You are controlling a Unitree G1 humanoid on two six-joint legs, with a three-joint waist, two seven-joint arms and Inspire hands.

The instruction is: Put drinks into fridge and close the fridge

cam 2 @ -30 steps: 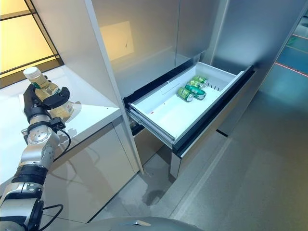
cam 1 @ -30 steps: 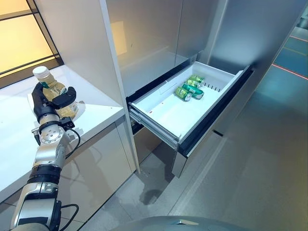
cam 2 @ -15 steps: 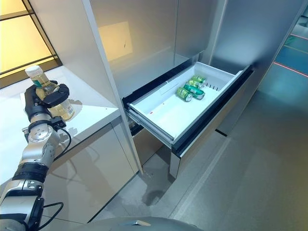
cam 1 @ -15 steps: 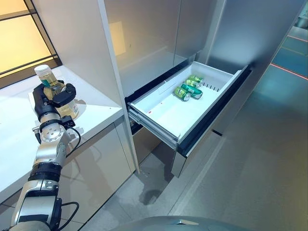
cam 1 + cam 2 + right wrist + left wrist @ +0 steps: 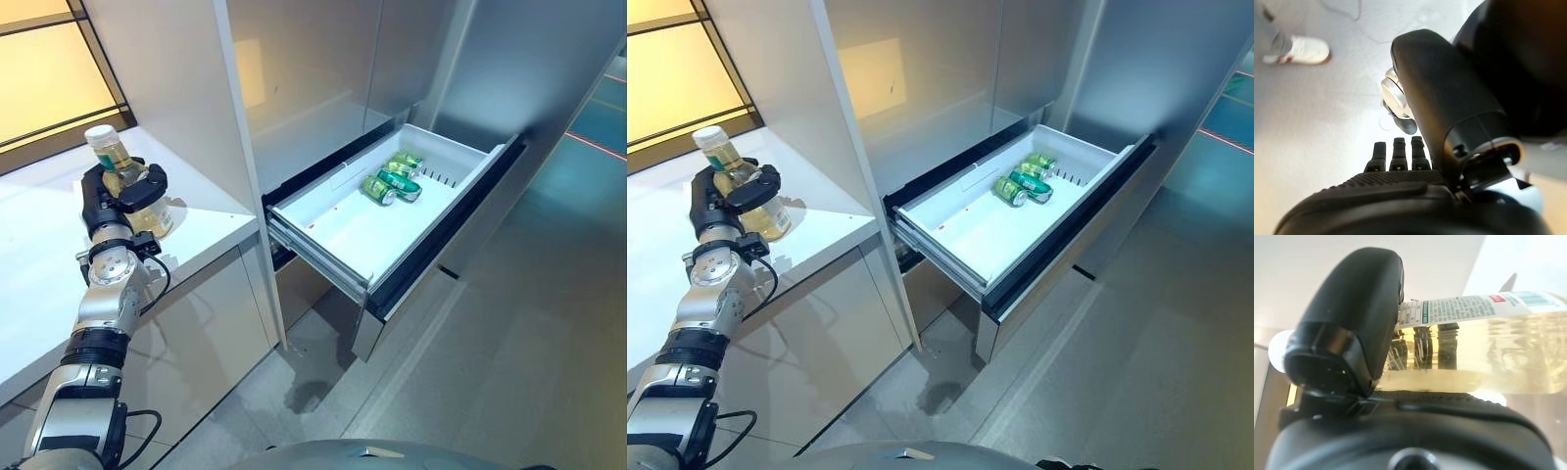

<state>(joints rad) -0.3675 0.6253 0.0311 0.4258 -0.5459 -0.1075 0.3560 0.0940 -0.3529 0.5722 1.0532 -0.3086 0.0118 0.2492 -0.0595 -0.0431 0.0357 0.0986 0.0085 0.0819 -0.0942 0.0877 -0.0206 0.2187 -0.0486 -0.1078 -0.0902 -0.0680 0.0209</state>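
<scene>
A clear bottle [image 5: 130, 186] of pale yellow drink, white-capped, stands upright on the white tabletop [image 5: 39, 264] near its front edge, cap up. The left hand [image 5: 116, 201] is wrapped around its middle. The drawer [image 5: 345, 230] stands open, four green cans [image 5: 392, 179] lying at its far end, the near part bare. The right hand [image 5: 1400, 156] hangs over the floor, fingers seemingly straight.

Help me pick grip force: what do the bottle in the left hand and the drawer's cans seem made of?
Bottle: likely clear glossy plastic, since the yellowish drink shows through; white cap. The left hand curls around it. Cans: probably thin metal with shiny green print, lying in the white drawer.
</scene>
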